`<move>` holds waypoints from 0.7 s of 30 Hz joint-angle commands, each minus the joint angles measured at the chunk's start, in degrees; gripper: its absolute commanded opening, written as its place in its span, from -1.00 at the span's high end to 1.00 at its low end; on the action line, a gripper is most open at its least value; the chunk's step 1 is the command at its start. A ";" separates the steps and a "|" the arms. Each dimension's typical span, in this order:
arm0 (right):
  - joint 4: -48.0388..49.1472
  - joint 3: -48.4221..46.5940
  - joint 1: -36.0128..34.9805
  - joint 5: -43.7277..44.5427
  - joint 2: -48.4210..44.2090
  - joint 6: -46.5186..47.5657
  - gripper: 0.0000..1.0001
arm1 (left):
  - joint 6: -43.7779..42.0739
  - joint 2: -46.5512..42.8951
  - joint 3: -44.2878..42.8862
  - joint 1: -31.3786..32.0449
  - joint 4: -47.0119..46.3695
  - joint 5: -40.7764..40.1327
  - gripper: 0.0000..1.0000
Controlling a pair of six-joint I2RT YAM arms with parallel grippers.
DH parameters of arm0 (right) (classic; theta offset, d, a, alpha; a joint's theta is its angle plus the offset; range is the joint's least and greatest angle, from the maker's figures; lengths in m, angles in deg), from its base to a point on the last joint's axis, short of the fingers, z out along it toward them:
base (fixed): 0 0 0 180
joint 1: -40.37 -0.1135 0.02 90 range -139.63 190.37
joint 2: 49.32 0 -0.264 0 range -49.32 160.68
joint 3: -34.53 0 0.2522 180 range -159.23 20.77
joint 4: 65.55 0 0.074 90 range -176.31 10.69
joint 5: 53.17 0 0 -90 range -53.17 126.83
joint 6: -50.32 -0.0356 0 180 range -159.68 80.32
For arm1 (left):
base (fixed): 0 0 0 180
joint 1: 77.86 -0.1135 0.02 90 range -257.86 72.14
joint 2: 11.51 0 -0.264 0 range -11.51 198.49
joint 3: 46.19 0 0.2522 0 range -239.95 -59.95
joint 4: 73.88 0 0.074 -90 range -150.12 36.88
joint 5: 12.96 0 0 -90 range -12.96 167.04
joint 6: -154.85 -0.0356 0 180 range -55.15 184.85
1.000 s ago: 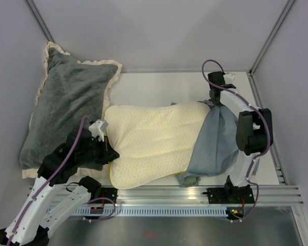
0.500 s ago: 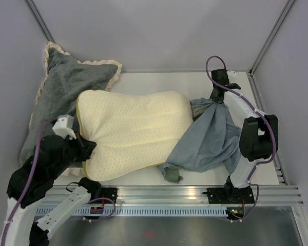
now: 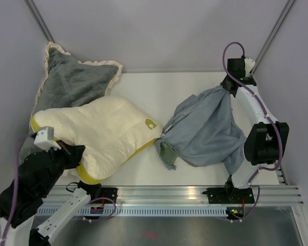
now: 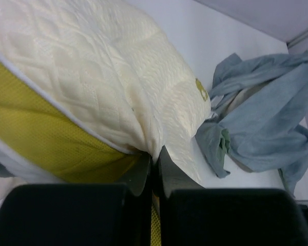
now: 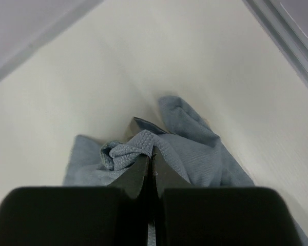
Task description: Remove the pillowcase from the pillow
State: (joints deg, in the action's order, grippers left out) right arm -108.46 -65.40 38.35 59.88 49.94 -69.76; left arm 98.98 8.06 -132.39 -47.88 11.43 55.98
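pillowcase (image 3: pixel 210 128) — off the pillow (image 3: pixel 102 130)

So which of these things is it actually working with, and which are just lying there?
In the job: the cream pillow, pinched by the left hand; the grey-blue pillowcase, pinched by the right hand.
Just lying about: the dark grey plush pillow at the far left of the table.

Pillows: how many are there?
2. The cream quilted pillow with yellow-green edge lies near left; the dark grey plush pillow with cream ruffle lies behind it, far left. None seems hidden.
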 commanded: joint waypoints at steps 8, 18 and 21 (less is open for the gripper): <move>14.53 -25.09 0.09 -2.93 2.25 3.09 0.99 | -3.28 8.02 13.02 -0.01 -11.17 17.55 0.95; 24.23 -49.95 0.26 9.64 15.42 13.65 0.99 | -2.84 12.06 18.83 -0.01 -15.55 18.85 0.95; 22.12 -54.19 0.44 8.94 20.09 14.36 0.99 | -3.02 15.48 18.13 -0.01 -16.87 20.53 0.95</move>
State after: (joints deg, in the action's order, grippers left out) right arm -86.64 -115.78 38.44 66.57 65.48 -57.98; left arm 97.37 19.95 -114.34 -47.88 1.40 73.29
